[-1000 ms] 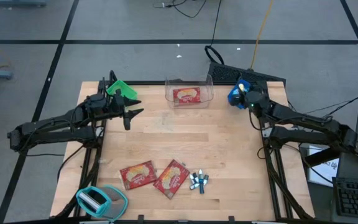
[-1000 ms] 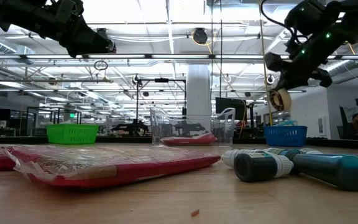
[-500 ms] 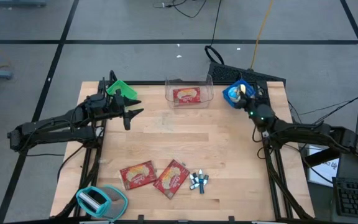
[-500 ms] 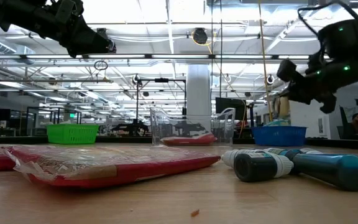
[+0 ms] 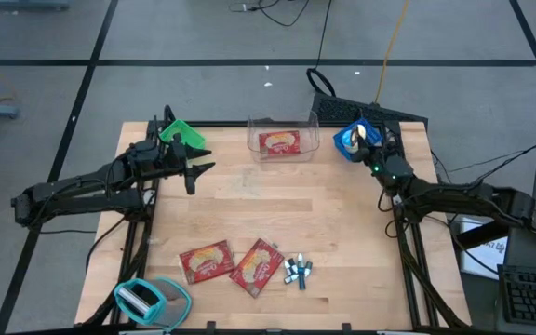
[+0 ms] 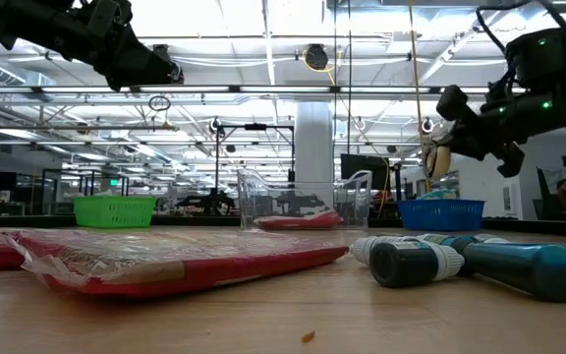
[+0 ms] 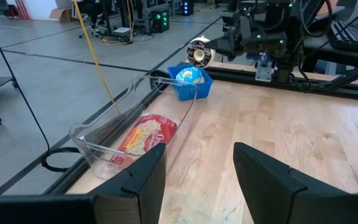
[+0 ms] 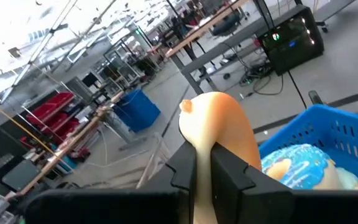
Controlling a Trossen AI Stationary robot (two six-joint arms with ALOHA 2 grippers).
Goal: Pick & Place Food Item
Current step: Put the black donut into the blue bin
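We take the clear plastic bin (image 5: 283, 136) at the desk's (image 5: 277, 219) far edge as our landmark. Inside it lies one red food packet (image 5: 279, 142). To its right, near the far right corner, stands a blue basket (image 5: 353, 140) holding a blue-iced doughnut with white markings. The right end effector (image 5: 372, 138) hangs just above that basket, clenched on a tan, ring-shaped pastry that looks like a bagel or doughnut (image 8: 217, 134); the left wrist view shows it face-on with a black-and-white pattern, held clear of the basket's rim.

To the bin's left, at the far left corner, sits one green basket (image 5: 181, 136). The left end effector (image 5: 196, 169) hovers beside it, above the desk, its fingers (image 7: 138, 180) spread apart with nothing between them.

Well in front of the bin, near the desk's near edge, we count two more red food packets (image 5: 205, 261) lying side by side, the right one (image 5: 257, 266) tilted. Just right of them lies a small cluster of blue-and-white cylinders (image 5: 297, 271), possibly batteries; their number we cannot tell. At the near left corner rests one teal tape dispenser (image 5: 150, 299).

Nothing lies on the bare wood between the bin and the blue basket.
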